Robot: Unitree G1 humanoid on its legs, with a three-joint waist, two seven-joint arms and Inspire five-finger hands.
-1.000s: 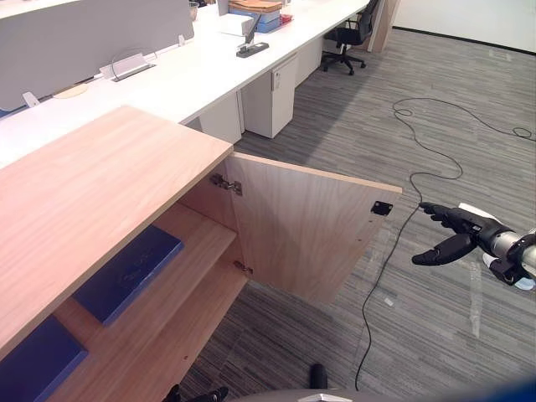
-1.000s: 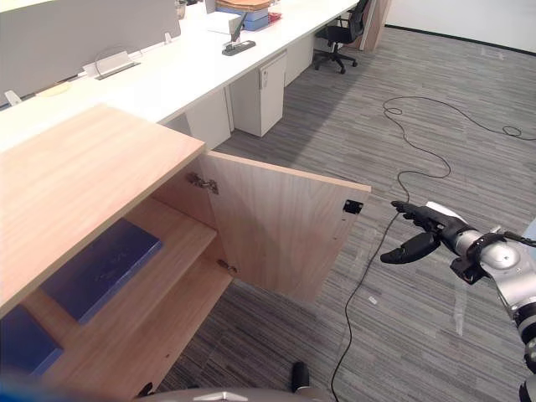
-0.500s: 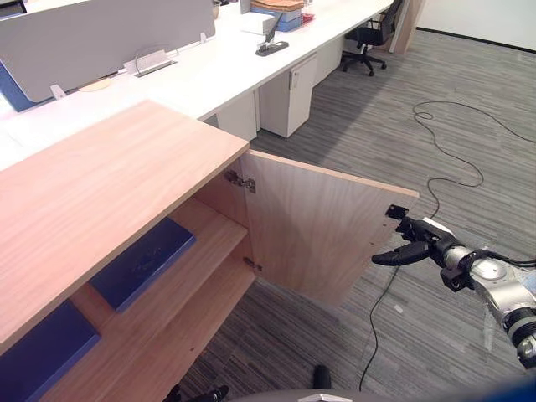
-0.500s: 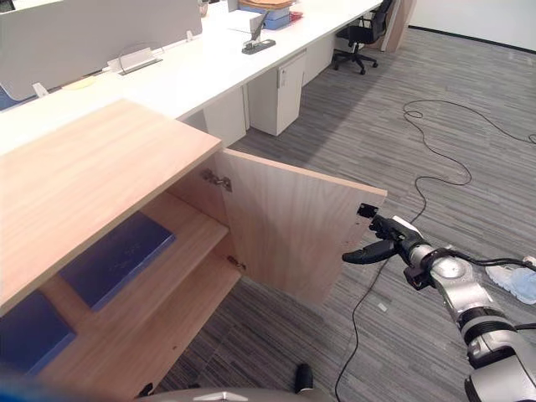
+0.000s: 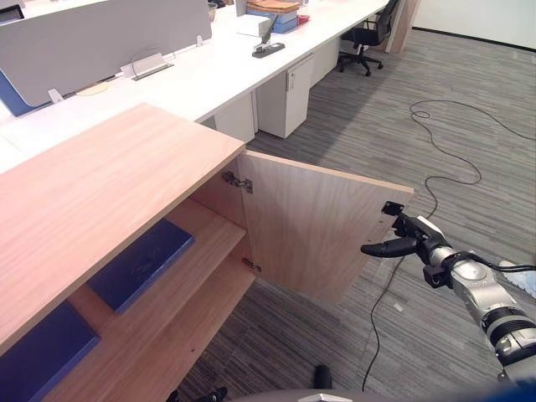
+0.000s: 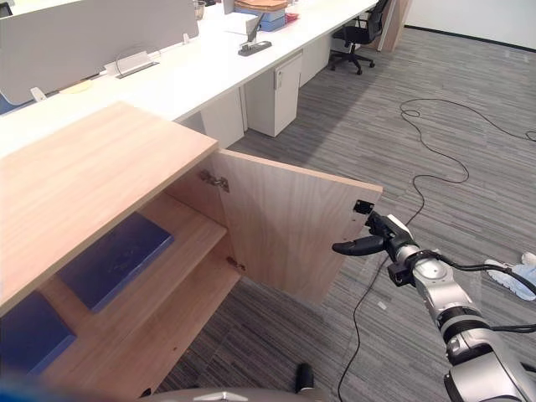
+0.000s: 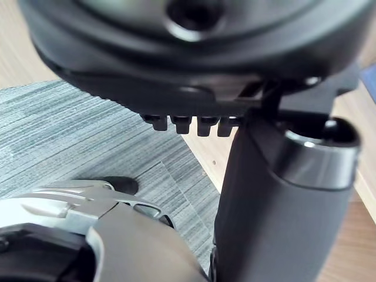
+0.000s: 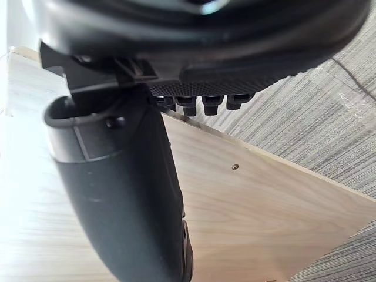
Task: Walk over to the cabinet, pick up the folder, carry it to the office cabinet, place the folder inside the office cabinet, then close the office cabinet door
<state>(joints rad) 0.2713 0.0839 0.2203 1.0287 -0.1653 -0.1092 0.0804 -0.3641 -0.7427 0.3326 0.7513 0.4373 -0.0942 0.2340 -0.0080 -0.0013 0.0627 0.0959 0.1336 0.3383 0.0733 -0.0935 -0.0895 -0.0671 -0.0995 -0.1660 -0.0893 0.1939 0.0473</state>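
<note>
With a blue folder [image 5: 141, 264] lying flat on the cabinet shelf [image 5: 209, 243], the right hand [image 5: 412, 237] holds straight, spread fingers [image 5: 399, 226] at the stiff, easy-swinging door [image 5: 318, 222], best pushed near its free edge.

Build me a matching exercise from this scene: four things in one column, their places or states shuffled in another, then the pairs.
1. cabinet door
2. blue folder
3. right hand
4. office chair

A. flat on the shelf inside the cabinet
B. at the white desk's far end
C. swung open
D. fingers straight, by the door's free edge

Pairs: 1-C, 2-A, 3-D, 4-B
</note>
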